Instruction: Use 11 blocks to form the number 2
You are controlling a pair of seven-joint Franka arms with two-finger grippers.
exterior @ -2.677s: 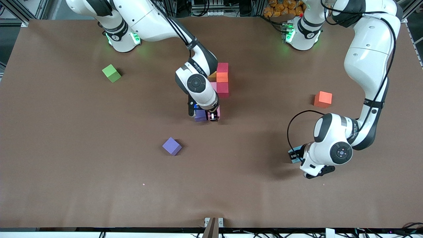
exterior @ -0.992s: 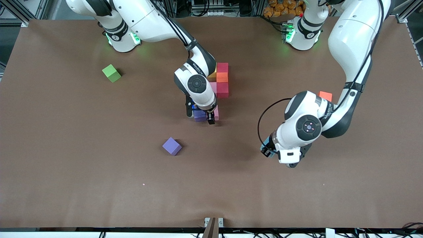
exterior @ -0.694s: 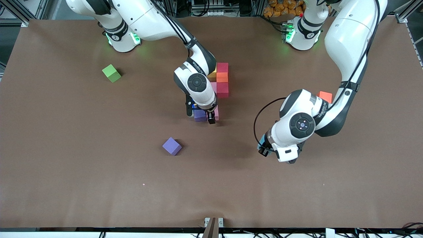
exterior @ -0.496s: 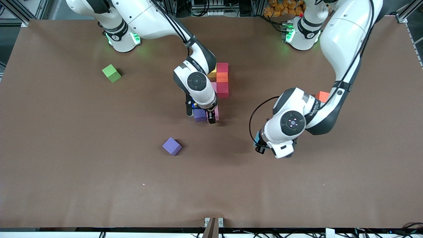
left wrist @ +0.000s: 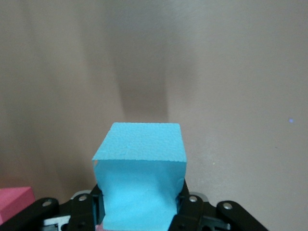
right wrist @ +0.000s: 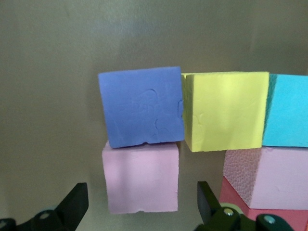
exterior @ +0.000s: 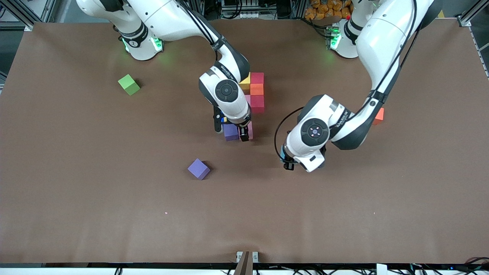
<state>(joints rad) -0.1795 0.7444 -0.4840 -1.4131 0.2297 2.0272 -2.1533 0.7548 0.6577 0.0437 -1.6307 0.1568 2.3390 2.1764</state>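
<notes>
A broad brown counter (exterior: pixel 76 198) with a matte, faintly creased covering fills the front view, with aluminium framing and cables along the edge where the arm bases stand. No containers are on it, only foam-like cubes with sharp edges and a slightly pitted skin. The unfinished number 2 (exterior: pixel 252 97) sits mid-counter: a dark red cube (exterior: pixel 257 78), an orange cube (exterior: pixel 256 89) and another red one in a column, with yellow and pink cubes beside them partly hidden by the right arm. The right pincer (exterior: pixel 233 131) is low over the end of the cluster nearest the front camera, its fingers spread wide around a pink cube (right wrist: pixel 141 177) that touches a purple cube (right wrist: pixel 140 106) and lies near a yellow cube (right wrist: pixel 225 110). The left pincer (exterior: pixel 287 158) hangs over bare counter toward the left arm's end, clamped on a light blue cube (left wrist: pixel 140 180). Apart lie a loose purple cube (exterior: pixel 198 169), a green cube (exterior: pixel 128 84) and a stray orange cube (exterior: pixel 379 115).
</notes>
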